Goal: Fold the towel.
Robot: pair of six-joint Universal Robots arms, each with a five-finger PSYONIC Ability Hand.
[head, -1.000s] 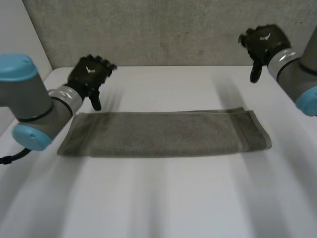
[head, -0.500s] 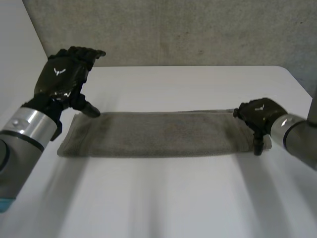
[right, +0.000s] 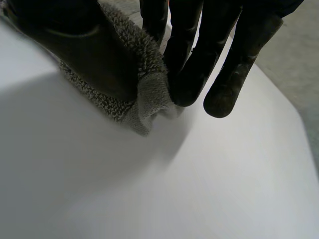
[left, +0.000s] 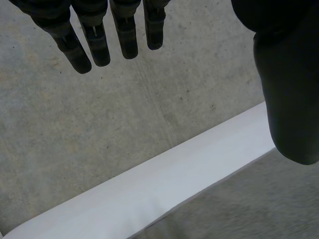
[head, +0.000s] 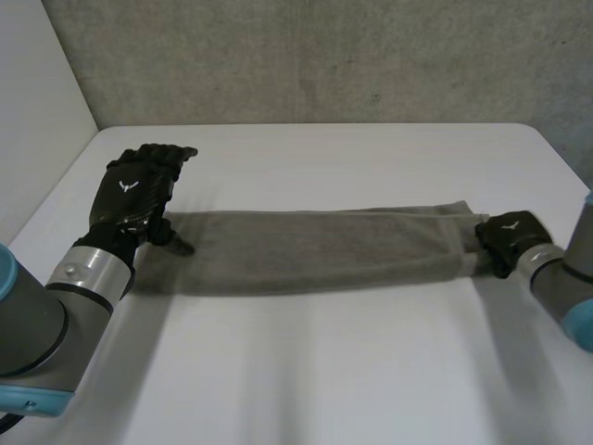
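A grey-green towel (head: 315, 248), folded into a long strip, lies across the middle of the white table (head: 334, 371). My right hand (head: 508, 236) rests at the strip's right end. In the right wrist view, its thumb and fingers (right: 187, 59) pinch a bunched corner of the towel (right: 144, 94). My left hand (head: 134, 193) hovers over the strip's left end, fingers straight and spread. In the left wrist view, its fingers (left: 97, 40) and thumb (left: 289, 94) hold nothing, with the towel (left: 239, 204) below them.
A grey concrete wall (head: 315, 56) runs behind the table's far edge. A pale wall (head: 32, 120) stands to the left. Bare tabletop lies in front of and behind the towel.
My right hand came down from above the far right of the table to the towel's right end and closed on it. My left hand shifted over the left end, staying open.
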